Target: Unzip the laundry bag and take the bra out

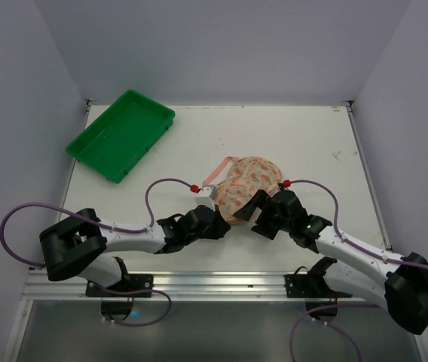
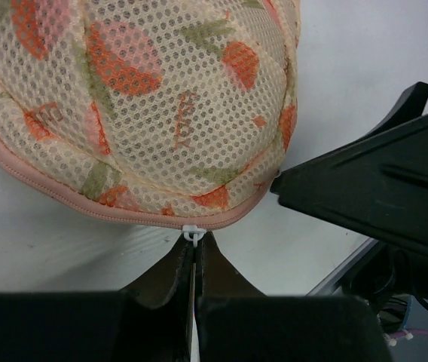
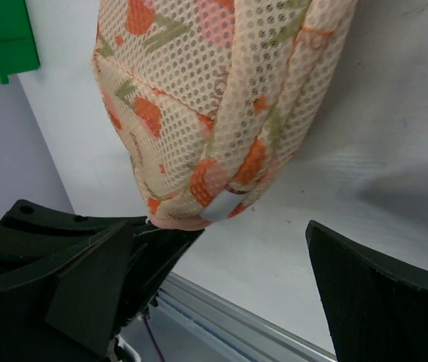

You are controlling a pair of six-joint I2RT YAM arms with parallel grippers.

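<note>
The laundry bag (image 1: 248, 187) lies on the table near the arms, cream mesh with orange and green print and pink zipper trim. In the left wrist view the bag (image 2: 139, 98) fills the top, its zipper looking closed. My left gripper (image 2: 194, 245) is shut on the white zipper pull (image 2: 191, 234) at the bag's near edge; it also shows in the top view (image 1: 224, 222). My right gripper (image 1: 263, 206) is open, its jaws wide apart just in front of the bag's (image 3: 214, 98) near end, touching nothing (image 3: 221, 237). The bra is hidden.
A green plastic tray (image 1: 120, 134) sits at the far left of the table; its corner shows in the right wrist view (image 3: 3, 38). The table's near metal rail (image 1: 221, 283) runs on the near side of both grippers. My right gripper's finger (image 2: 365, 181) is close beside my left gripper.
</note>
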